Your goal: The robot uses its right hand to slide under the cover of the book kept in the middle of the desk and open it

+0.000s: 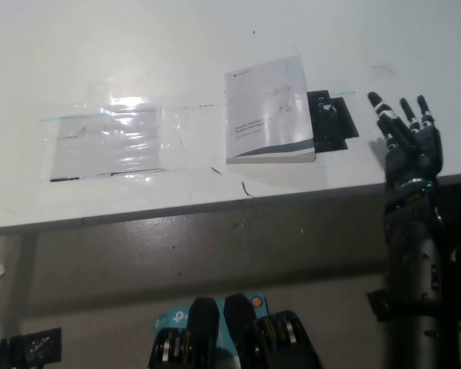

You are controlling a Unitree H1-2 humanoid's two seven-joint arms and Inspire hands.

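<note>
A closed book [268, 111] with a white and grey cover lies on the white desk [215, 46], a little right of centre. It rests partly on a black flat object [332, 121] that sticks out from under its right side. My black right hand [409, 142] is raised over the desk's front right edge, to the right of the book and apart from it. Its fingers are spread and point away from me, holding nothing. My left hand is out of view.
A clear plastic sheet [111, 142] is taped flat on the desk left of the book. The desk's front edge [215, 206] runs across the middle of the view, with grey floor below it. A small black bracket [390, 301] lies on the floor at right.
</note>
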